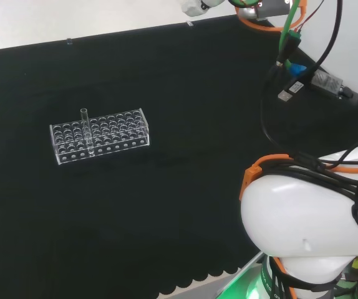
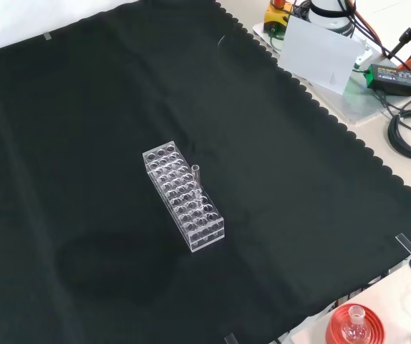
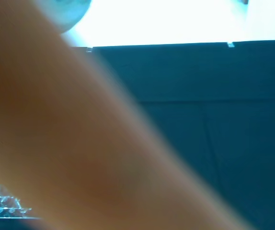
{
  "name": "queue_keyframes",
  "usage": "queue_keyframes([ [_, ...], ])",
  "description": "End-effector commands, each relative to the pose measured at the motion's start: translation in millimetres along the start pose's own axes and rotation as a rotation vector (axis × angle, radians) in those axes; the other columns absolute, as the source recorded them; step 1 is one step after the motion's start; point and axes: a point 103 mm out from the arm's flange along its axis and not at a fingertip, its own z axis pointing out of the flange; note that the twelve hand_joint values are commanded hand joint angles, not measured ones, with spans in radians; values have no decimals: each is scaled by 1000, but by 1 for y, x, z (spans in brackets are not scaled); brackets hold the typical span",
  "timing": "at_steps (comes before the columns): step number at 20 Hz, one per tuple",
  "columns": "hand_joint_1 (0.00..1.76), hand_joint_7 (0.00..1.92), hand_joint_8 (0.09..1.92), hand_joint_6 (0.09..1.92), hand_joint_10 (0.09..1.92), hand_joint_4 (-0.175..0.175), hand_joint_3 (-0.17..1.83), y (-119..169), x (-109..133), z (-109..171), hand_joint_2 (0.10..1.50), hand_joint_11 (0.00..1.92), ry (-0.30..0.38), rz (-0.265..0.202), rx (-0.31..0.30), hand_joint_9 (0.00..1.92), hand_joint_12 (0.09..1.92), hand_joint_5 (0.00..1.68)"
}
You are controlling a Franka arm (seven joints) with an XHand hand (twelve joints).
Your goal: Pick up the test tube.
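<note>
Black cloth (image 1: 166, 205) is covering the desk (image 2: 399, 179), its scalloped edge running along the right side of the front view. Standing upright on it is a clear test tube (image 1: 85, 129), sitting in a hole of a clear plastic test tube rack (image 1: 113, 134) and rising above the rack's top. In the head view the tube is sitting in the left half of the rack; in the front view it is standing along the rack's right long side, about midway.

The rack is lying alone near the middle of the cloth, well apart from every edge. Its corner is showing in the wrist view as a row of small clear holes (image 3: 3, 206), beside a broad blurred orange-brown shape (image 3: 70, 143) crossing that view.

Whether the fingers are released or clenched I cannot tell.

White arm links (image 1: 310, 224) with orange and black cables are standing at the right of the head view. A red ribbed stand with a small flask (image 2: 354, 324) is sitting off the cloth at the front view's lower right.
</note>
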Motion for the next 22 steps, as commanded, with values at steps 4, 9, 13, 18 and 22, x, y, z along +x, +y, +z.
queue_keyframes([
  [4, 794, 239, 870, 400, 958, -82, 596, 27, 1, 11, 760, 0, 56, -52, 8, 125, 1416, 198],
  [9, 791, 237, 872, 390, 960, -79, 594, 46, -3, 22, 761, 0, 57, -60, 17, 126, 1416, 188],
  [13, 789, 235, 872, 383, 962, -77, 594, 67, 0, 33, 761, 0, 59, -96, 29, 127, 1417, 181],
  [18, 789, 233, 873, 377, 963, -76, 593, 90, 5, 35, 761, 0, 57, -137, 20, 128, 1418, 176],
  [22, 788, 232, 874, 373, 964, -75, 593, 103, 8, 38, 762, 0, 89, -153, 10, 130, 1418, 173],
])
